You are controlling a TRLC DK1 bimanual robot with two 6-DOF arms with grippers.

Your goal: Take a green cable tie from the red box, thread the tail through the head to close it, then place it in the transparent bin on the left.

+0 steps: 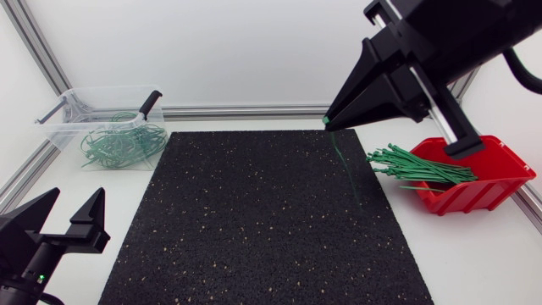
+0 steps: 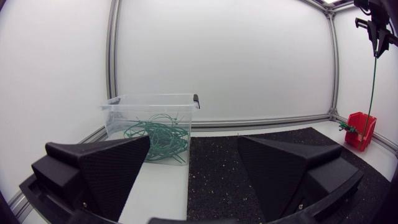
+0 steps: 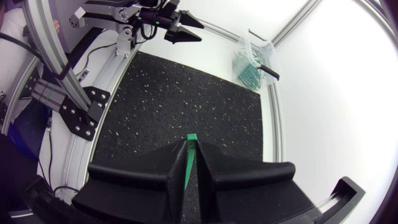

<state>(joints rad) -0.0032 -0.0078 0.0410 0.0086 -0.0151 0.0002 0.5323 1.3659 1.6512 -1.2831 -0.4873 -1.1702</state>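
My right gripper (image 1: 327,124), at 1 o'clock, pinches one green cable tie (image 3: 189,152) by its head, up beside the red box (image 1: 508,158) at 3 o'clock; threading looks next, needing my wide-open left gripper (image 1: 79,195) at 8 o'clock to catch the tail, whose full hang only the left wrist view shows.

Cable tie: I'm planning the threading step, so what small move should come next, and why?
The right gripper is shut on the top end of the tie, which hangs straight, unthreaded; the left gripper sits open, low beside the mat. So probably raise the left gripper toward the free tail for a second grip.
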